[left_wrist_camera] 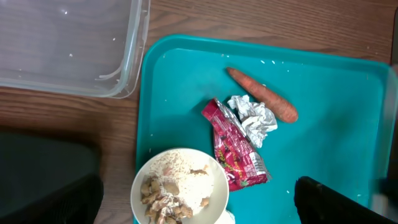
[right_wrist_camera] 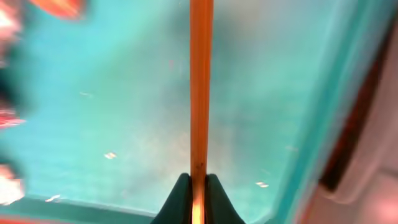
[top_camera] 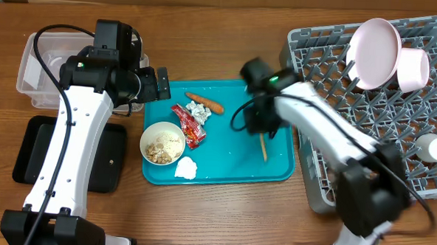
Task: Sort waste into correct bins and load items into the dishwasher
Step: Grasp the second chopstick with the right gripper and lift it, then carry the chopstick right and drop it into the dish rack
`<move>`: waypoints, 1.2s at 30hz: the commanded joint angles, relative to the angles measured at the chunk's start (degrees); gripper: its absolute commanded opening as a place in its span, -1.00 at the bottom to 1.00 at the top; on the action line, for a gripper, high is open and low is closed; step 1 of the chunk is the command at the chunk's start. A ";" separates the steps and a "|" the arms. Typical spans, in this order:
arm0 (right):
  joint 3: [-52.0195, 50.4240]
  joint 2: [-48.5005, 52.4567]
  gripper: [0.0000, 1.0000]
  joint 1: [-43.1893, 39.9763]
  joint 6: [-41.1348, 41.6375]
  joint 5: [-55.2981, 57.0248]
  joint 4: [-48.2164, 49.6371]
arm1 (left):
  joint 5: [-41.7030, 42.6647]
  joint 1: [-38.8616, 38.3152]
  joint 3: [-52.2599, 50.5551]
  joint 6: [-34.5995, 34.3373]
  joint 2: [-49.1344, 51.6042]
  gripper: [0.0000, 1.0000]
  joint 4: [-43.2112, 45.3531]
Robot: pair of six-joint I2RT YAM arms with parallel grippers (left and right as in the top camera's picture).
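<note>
- The right tool (right_wrist_camera: 193,180) is pressed together on a wooden chopstick (right_wrist_camera: 201,81), low over the right part of the teal tray (top_camera: 231,171).
- The left tool (top_camera: 161,83) hangs spread at the tray's left edge.
- On the tray's left half lie the carrot stick (top_camera: 204,103), red wrapper (top_camera: 189,126), white bowl (top_camera: 163,143) of crumbs and a paper scrap (top_camera: 186,168).
- Right of the tray stands the grey rack (top_camera: 331,83), holding the pink plate (top_camera: 375,44) and cup (top_camera: 413,69).
- Left of the tray, on the worktop, sit the clear tub (top_camera: 36,70) and black tray (top_camera: 32,151).

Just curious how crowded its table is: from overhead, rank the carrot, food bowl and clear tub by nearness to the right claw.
1. Carrot, on the teal tray, just left of the right claw.
2. Food bowl, at the tray's left edge.
3. Clear tub, far left, off the tray.
</note>
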 commanded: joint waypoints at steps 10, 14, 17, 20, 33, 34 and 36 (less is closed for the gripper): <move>4.42 -10.29 -0.84 -17.70 -21.24 0.17 -8.98 | 2.27 0.04 0.20 -1.81 -1.25 1.00 0.04; 0.98 -8.28 -0.85 -21.88 -21.24 -0.31 -8.13 | 4.37 0.04 0.20 -1.90 -1.03 1.00 0.09; -2.73 -7.30 -0.85 -22.58 -21.27 -0.26 -6.34 | 4.39 0.04 0.20 -2.12 -1.03 1.00 0.02; -5.73 -6.73 -0.84 -22.32 -21.27 -0.57 -4.79 | 4.66 0.04 0.20 -2.12 -1.03 1.00 0.02; -4.96 -8.57 -0.01 -21.77 -15.96 -0.94 -4.87 | 8.66 0.04 0.20 -2.12 -1.01 0.99 0.02; -3.93 -9.57 -0.01 -21.77 -15.39 -0.96 -4.70 | 9.27 -0.02 0.17 -2.12 -1.01 1.00 0.02; -1.18 -13.27 0.02 -21.75 -13.44 -4.07 -3.08 | 8.98 -1.68 0.17 -2.10 -0.81 1.00 0.26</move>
